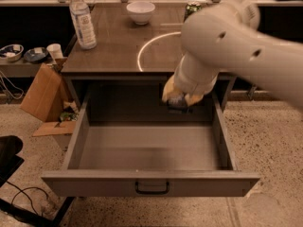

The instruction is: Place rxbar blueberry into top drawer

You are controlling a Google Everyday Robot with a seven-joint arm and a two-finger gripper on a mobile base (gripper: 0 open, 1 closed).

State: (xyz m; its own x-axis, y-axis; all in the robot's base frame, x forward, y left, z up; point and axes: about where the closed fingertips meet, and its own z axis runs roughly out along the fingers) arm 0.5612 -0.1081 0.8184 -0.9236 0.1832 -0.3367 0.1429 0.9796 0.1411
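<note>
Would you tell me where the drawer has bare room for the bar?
The drawer floor is bare wall to wall; the gripper, holding the rxbar, hangs over its back right. The tabletop is crowded at the rear: bottle, bowl, can.
</note>
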